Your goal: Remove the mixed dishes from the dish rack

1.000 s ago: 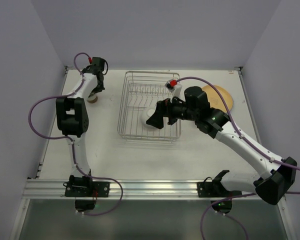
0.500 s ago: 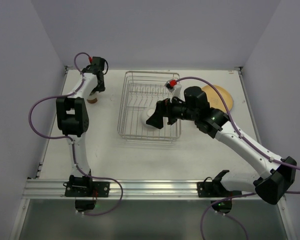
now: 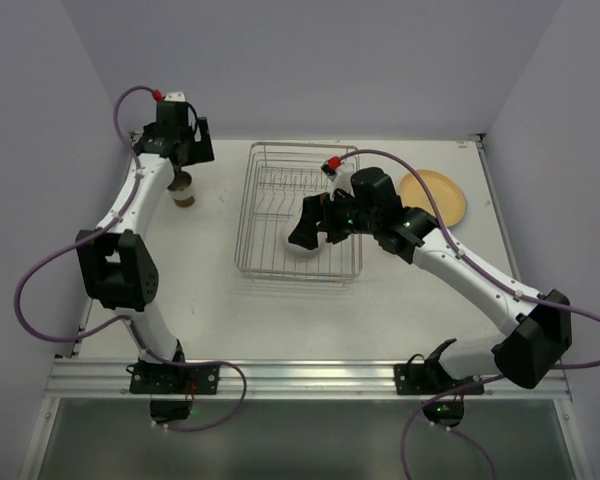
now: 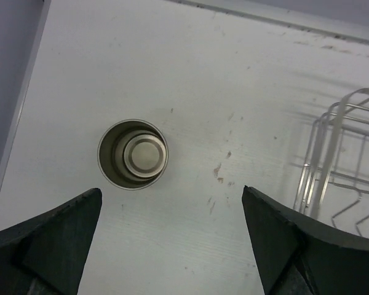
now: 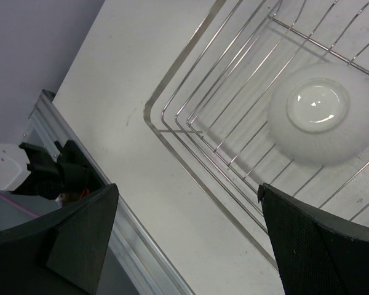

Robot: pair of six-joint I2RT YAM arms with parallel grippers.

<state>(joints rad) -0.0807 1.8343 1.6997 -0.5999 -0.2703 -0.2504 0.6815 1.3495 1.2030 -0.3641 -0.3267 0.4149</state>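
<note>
The small brown cup [image 4: 133,153] stands upright on the table left of the dish rack [image 3: 300,170], also seen from above [image 3: 184,193]. My left gripper [image 4: 171,190] hangs open above and just near of the cup, touching nothing; from above it [image 3: 183,170] sits over the cup. Inside the rack [image 5: 172,123] a white bowl [image 5: 323,114] lies bottom up at the near end. My right gripper [image 5: 187,187] is open over the rack's near half, above the bowl [image 3: 298,246], with nothing between its fingers. A yellow-orange plate [image 3: 435,195] lies flat on the table right of the rack.
The rack's upright tines [image 3: 298,185] run along its middle. The table's left rim [image 4: 24,92] is close to the cup. The back wall stands just behind the rack and the left arm. The metal rail [image 3: 300,375] with both arm bases runs along the near edge.
My left gripper has opened, let go of the brown cup and risen above it, the left arm lifting. The right gripper has shifted slightly left and back over the rack.
</note>
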